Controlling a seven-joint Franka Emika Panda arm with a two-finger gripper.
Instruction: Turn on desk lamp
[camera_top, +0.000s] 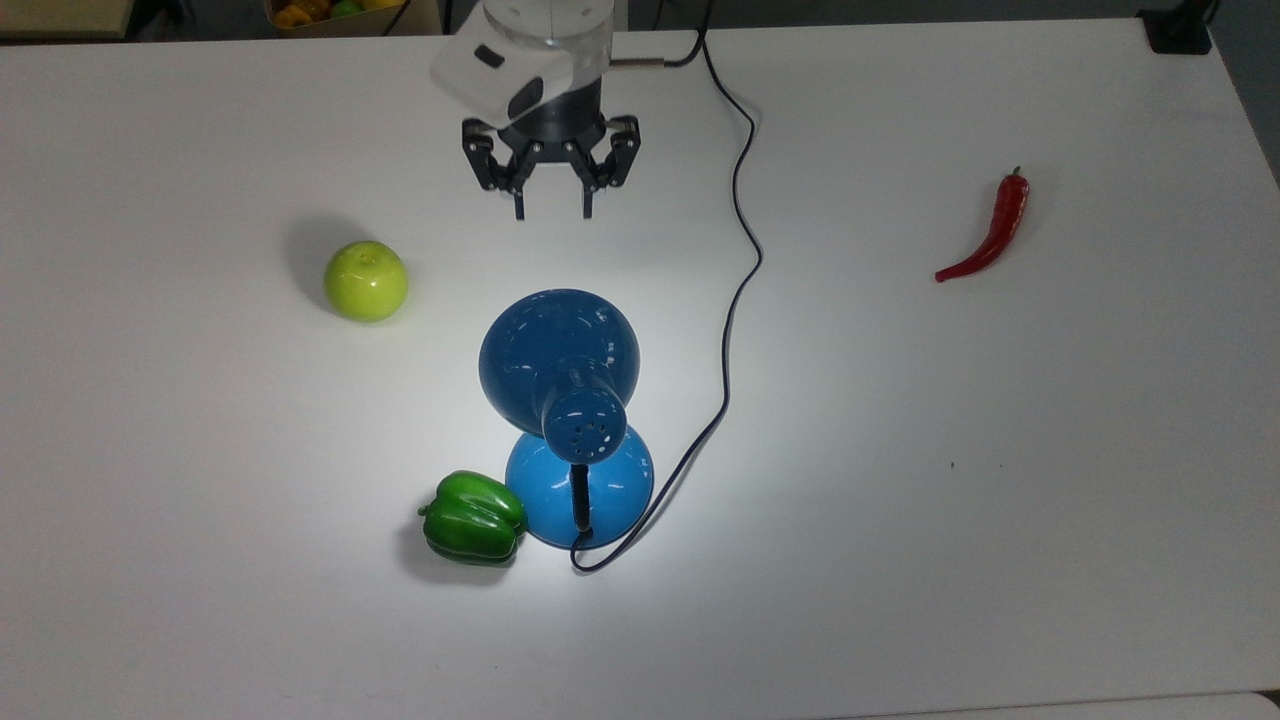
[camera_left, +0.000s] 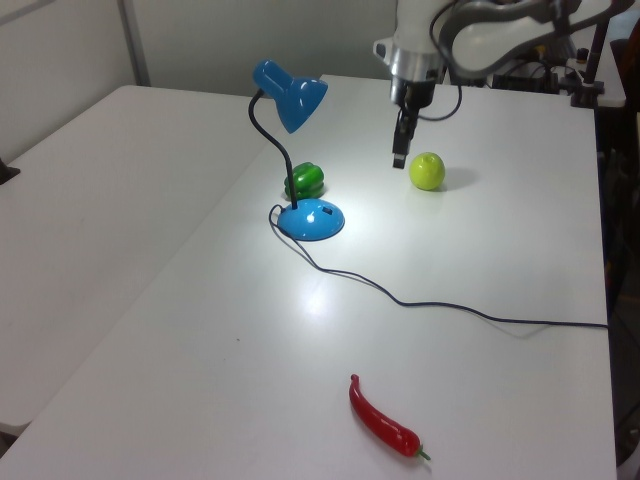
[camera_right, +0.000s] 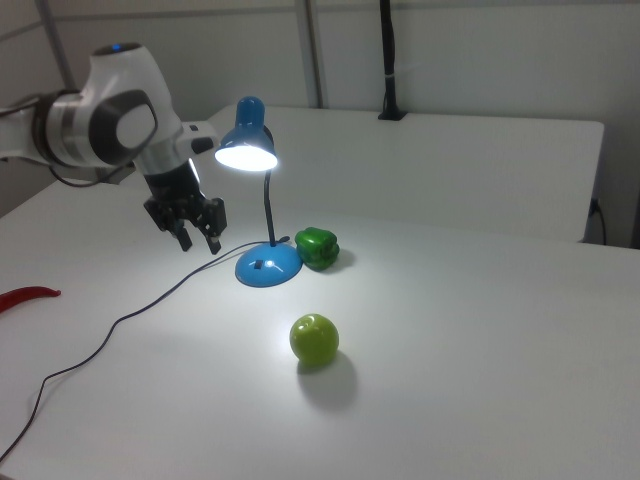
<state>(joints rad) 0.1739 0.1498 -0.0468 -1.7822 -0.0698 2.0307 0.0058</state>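
The desk lamp stands mid-table with its blue dome shade (camera_top: 558, 355) over its round blue base (camera_top: 580, 487). Its shade (camera_right: 247, 148) glows and throws a bright pool of light on the table. A thin black cord (camera_top: 735, 300) runs from the base toward the top view's top. My gripper (camera_top: 552, 208) hangs open and empty above the table, well clear of the lamp, near the top view's top edge. In the left view the gripper (camera_left: 399, 160) hovers beside the apple; in the right view the gripper (camera_right: 200, 243) is left of the base (camera_right: 268, 266).
A green apple (camera_top: 366, 281) lies toward the top view's left of the lamp. A green bell pepper (camera_top: 472, 517) touches the base's left side. A red chili (camera_top: 988, 232) lies far at the top view's right. The white table (camera_top: 1000, 500) spreads wide around them.
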